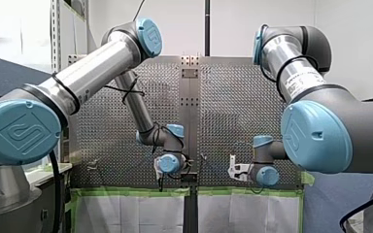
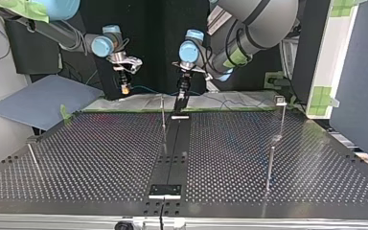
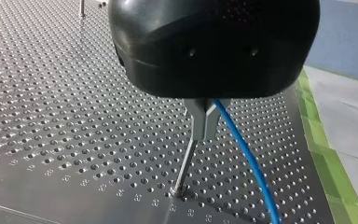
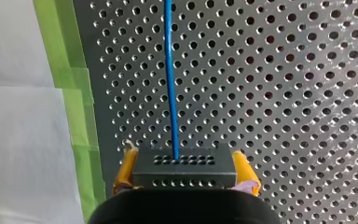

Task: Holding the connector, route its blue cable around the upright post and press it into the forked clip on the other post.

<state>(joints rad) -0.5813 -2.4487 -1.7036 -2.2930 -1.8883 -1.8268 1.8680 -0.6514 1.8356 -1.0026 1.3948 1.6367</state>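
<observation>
Two holds: connector pinched in right gripper for tension; left gripper pressed together near upright post, likely steering blue cable

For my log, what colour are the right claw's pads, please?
Yellow pads; clearest in the right wrist view.

in the top view my left gripper was shown too small for its state to be read, and what was held by my right gripper was reduced to a yellowish speck. in the left wrist view the blue cable was hidden where it passed behind my left gripper's black body, and its other end was cut off by the picture's edge. the top of the forked clip was covered by the same body. in the right wrist view the near end of the connector was masked by the gripper's dark housing, and the cable was cut off at the far edge. in the front view both grippers were largely hidden behind their wrists, and the cable was too thin to be traced.
</observation>
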